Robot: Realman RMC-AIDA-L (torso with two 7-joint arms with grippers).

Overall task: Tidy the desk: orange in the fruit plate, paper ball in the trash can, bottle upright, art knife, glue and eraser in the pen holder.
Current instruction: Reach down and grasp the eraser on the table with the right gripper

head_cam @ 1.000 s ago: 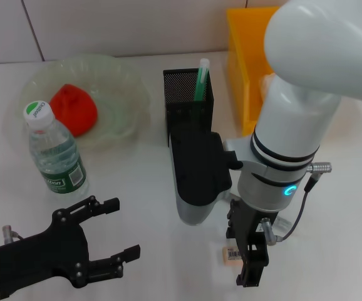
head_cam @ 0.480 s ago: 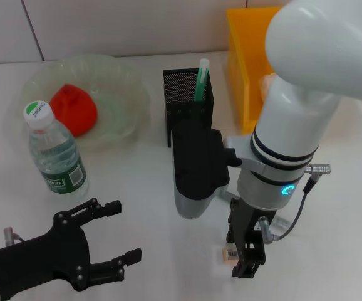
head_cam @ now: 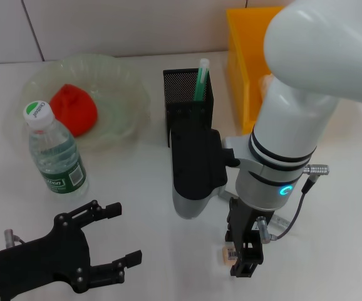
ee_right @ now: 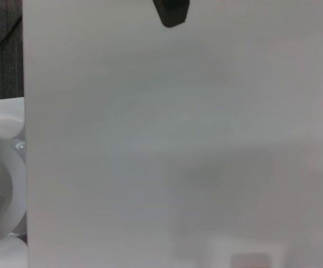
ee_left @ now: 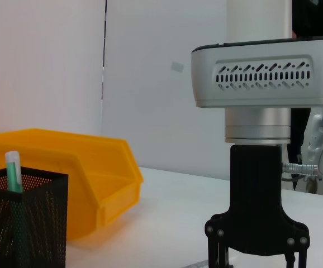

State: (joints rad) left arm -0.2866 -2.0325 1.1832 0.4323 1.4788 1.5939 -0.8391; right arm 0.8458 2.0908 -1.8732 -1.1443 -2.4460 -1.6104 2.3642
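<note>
- White desk (head_cam: 137, 182) carries a mesh pen holder (head_cam: 188, 103); behind it, a tiled wall.
- Right gripper (head_cam: 243, 263), in front of the holder, is over the eraser (head_cam: 228, 253).
- Left gripper (head_cam: 115, 241) is spread, empty.
- Only the left wrist view shows the yellow bin (ee_left: 89, 173) sideways.

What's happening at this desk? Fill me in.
The right gripper is down at the white table, right over the small eraser. The left gripper hangs open and empty near the front. The bottle stands upright, the orange is in the fruit plate, and a green-capped stick is in the pen holder.
</note>
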